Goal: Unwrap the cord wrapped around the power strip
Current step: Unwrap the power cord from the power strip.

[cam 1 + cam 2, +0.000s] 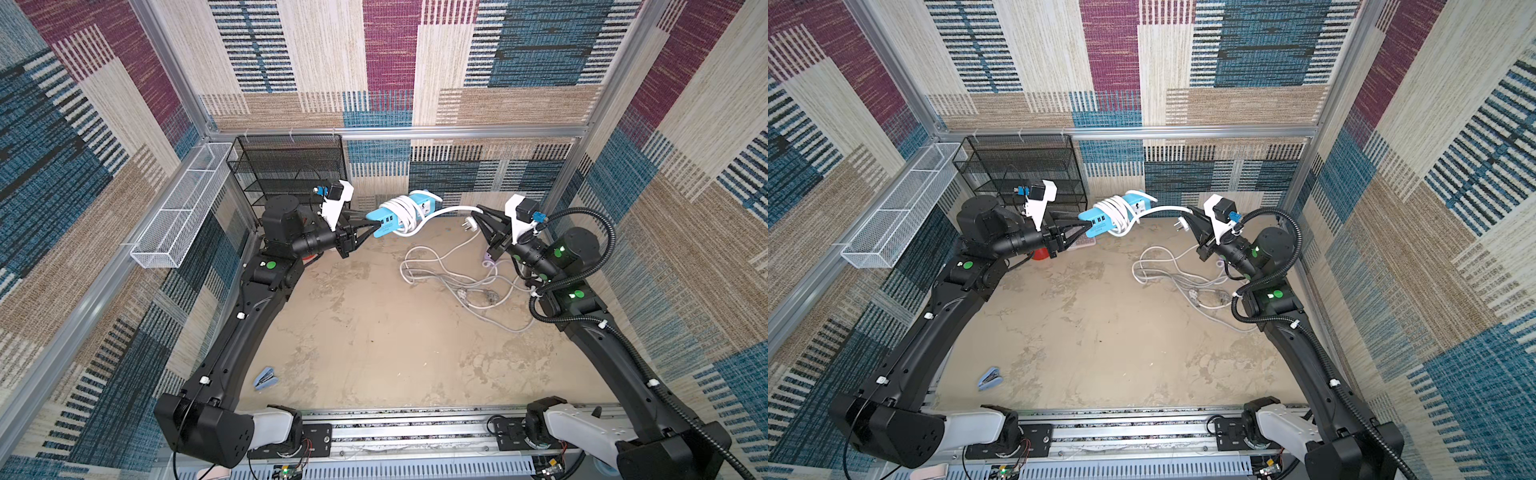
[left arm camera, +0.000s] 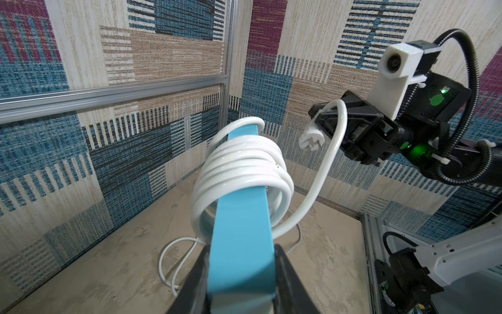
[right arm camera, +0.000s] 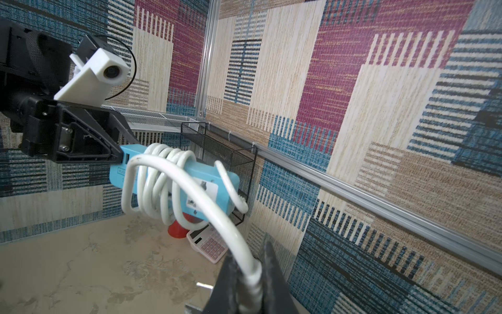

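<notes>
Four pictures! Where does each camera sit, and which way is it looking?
Top views: twin cameras high over the near edge, looking down on the table; both arms, left gripper and right gripper show.
Left wrist: on the left arm, looking along its fingers at the power strip they clamp; the right gripper faces it.
Right wrist: on the right arm, looking along the cord it pinches toward the left gripper.
Shared: both wrist views show the cord coiled round the power strip.
</notes>
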Tool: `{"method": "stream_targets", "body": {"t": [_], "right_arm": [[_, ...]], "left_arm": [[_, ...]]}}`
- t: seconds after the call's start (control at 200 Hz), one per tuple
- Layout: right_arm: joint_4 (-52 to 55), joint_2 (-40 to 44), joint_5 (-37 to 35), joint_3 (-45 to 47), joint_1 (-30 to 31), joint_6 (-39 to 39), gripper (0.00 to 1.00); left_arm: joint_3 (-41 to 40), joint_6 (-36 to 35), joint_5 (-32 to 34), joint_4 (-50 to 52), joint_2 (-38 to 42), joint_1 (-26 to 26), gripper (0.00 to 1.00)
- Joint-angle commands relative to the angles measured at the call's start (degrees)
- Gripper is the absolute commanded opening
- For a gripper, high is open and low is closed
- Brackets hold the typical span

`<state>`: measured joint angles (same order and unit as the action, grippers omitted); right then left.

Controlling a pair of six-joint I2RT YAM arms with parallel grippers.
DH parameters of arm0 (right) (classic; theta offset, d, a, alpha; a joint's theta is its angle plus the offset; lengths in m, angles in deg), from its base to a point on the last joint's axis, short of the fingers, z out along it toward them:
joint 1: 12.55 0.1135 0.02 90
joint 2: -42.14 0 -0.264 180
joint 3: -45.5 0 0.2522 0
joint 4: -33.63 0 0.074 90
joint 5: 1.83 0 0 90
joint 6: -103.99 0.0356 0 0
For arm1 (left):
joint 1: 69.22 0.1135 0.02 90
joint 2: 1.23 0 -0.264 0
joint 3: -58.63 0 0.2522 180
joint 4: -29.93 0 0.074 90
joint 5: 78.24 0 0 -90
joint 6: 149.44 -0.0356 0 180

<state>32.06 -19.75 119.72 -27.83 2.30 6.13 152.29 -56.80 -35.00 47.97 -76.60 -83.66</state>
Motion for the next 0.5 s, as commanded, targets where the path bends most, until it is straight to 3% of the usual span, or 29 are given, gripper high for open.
{"method": "stream_targets", "body": {"t": [0.0, 0.21, 0.496], "right_arm": [[-2.72, 1.03, 0.77, 2.71, 2.30, 3.27, 0.00], [-2.84, 0.81, -1.05, 8.71, 6.69, 4.22, 0.00], [-8.17, -5.07, -1.31, 14.03, 8.45, 6.71, 0.00]], "left_arm": [[-1.07, 1.83, 2.64, -8.78, 0.95, -0.07, 0.00], [-2.85, 5.54, 4.05, -14.11, 1.82, -0.06, 0.00], [-2.85, 12.75, -1.70, -20.62, 0.47, -0.79, 0.00]]}}
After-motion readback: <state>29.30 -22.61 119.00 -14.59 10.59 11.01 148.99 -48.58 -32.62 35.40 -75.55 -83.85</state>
